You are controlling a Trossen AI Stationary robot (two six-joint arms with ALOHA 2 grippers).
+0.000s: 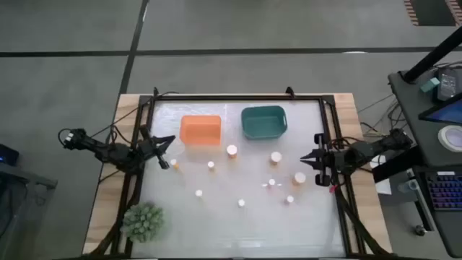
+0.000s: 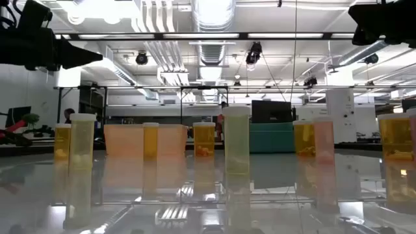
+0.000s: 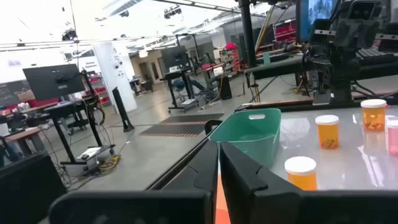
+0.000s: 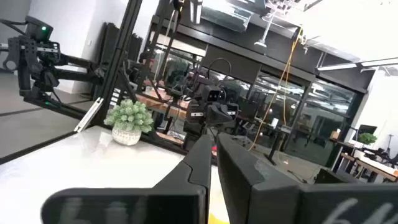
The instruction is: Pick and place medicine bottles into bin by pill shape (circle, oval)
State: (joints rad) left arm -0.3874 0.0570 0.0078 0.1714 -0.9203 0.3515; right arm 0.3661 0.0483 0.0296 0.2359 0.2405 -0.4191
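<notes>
Both arms sit at the counter's [image 1: 216, 220] side edges, raised off the surface. Left hand [image 1: 170, 139] at the left edge, just beside the orange bin [image 1: 200, 131], fingers [image 3: 249, 177] pressed together, holding nothing. Right hand [image 1: 304, 159] at the right edge, fingers [image 4: 239, 165] likewise closed with only a thin seam between them, empty. Medicine bottles [image 1: 232, 150] stand upright and scattered over the middle and right of the white counter, in front of the two bins; none lies inside either bin as far as the high view shows. The largest caps sit near the teal bin [image 1: 263, 121]; one bottle is just beside the right hand; smaller ones are spread toward the front edge, well apart from each other. In the low view the bottles form an uneven row, amber and pale yellow, with white caps, some taller than others. Orange bin and teal bin side by side at the rear of the counter, not touching. A small potted plant [image 1: 142, 220] stands at the front left corner, apart from the bottles.
</notes>
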